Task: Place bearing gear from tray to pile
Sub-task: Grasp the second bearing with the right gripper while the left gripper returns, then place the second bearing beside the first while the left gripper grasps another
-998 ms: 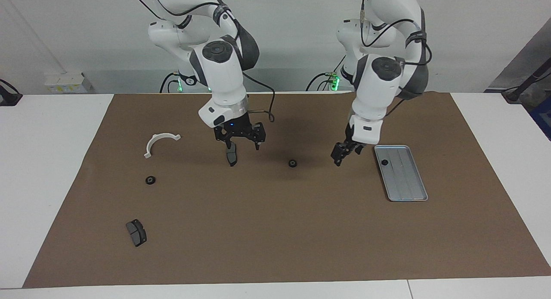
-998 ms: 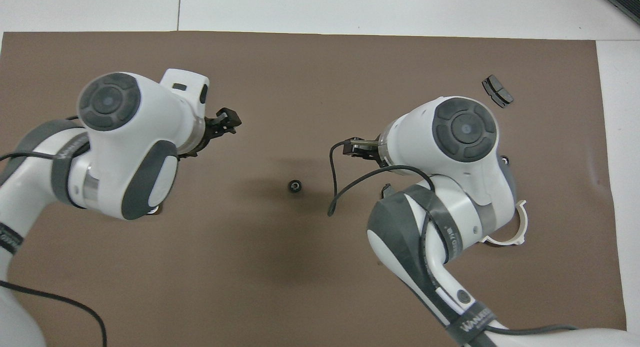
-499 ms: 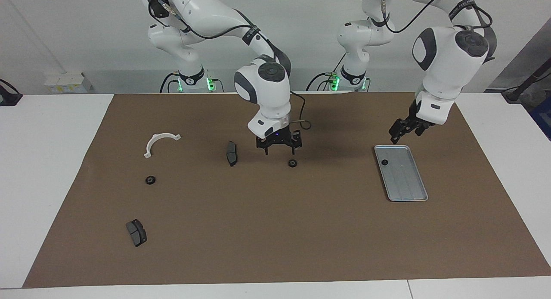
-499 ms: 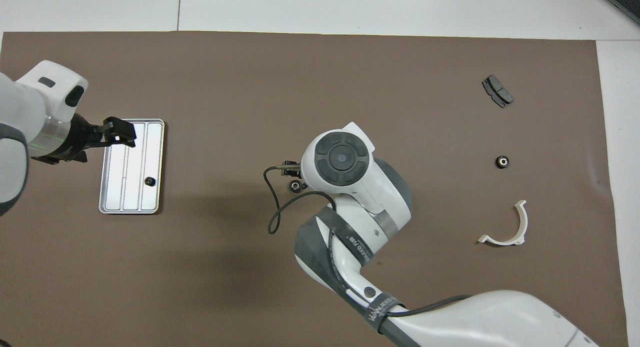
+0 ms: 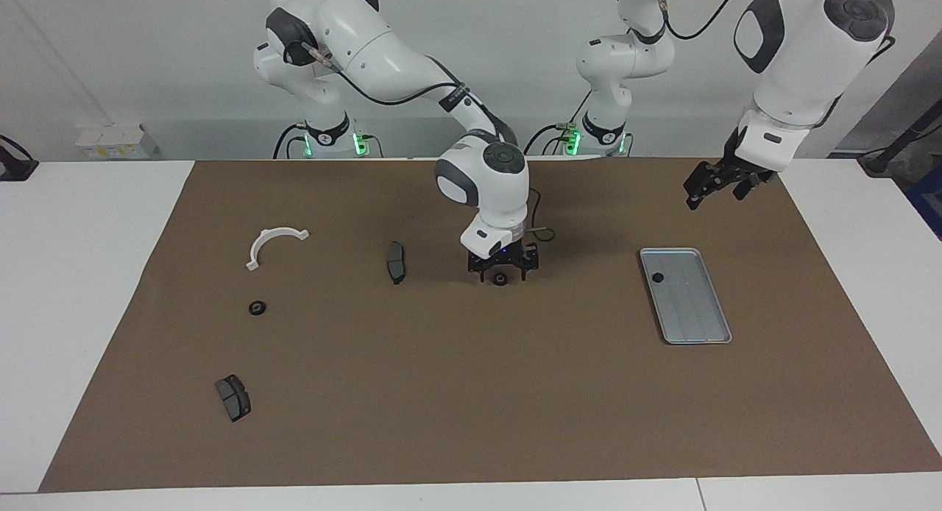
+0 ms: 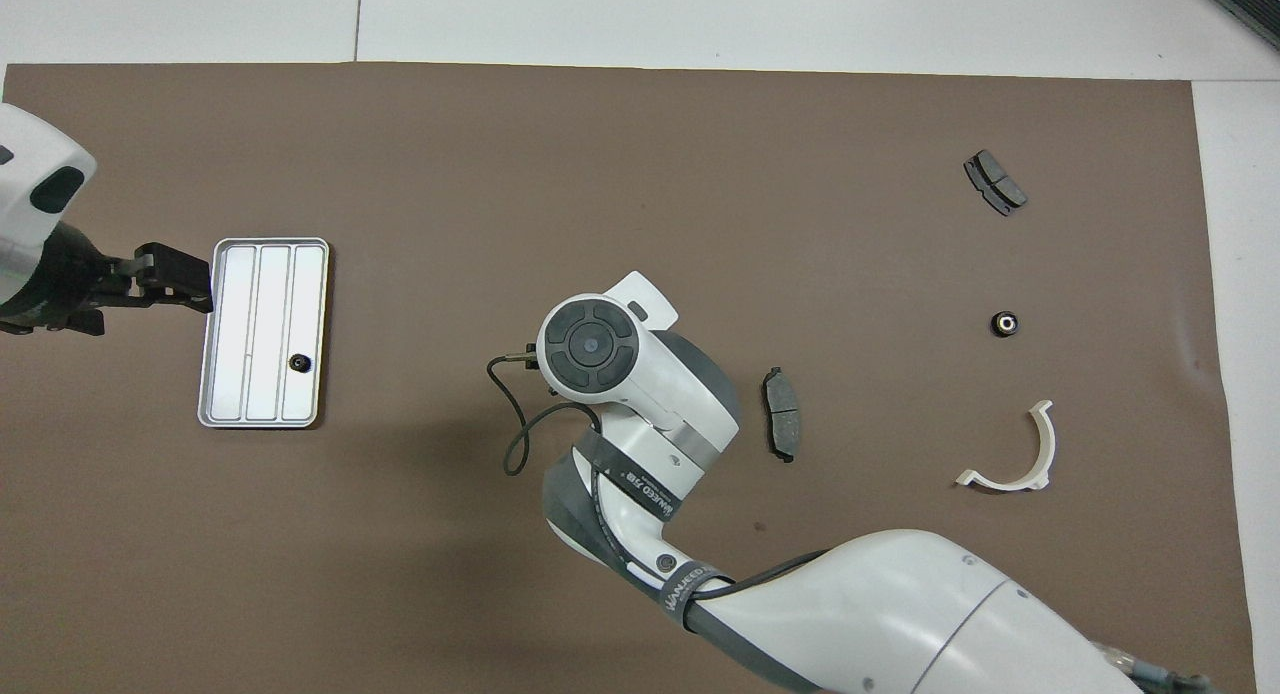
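The silver tray [image 5: 698, 316] [image 6: 245, 344] lies toward the left arm's end of the mat. One small black bearing gear [image 5: 658, 277] [image 6: 297, 362] sits in its corner nearest the robots. A second black gear [image 5: 500, 279] rests on the mat mid-table. My right gripper [image 5: 502, 274] is down around it, open, a finger on either side with a gap showing. From overhead the right arm's wrist [image 6: 590, 344] hides that gear. My left gripper [image 5: 714, 194] [image 6: 195, 284] hangs open and empty, up in the air beside the tray.
The pile is scattered toward the right arm's end: a white half-ring bracket [image 5: 274, 242] [image 6: 1015, 454], a brake pad [image 5: 396, 261] [image 6: 781, 426], another brake pad [image 5: 233, 397] [image 6: 994, 181] and a black gear [image 5: 257, 308] [image 6: 1004, 323].
My right gripper crossed toward the mid-table gear and came down around it. The left arm swung up and away past the tray.
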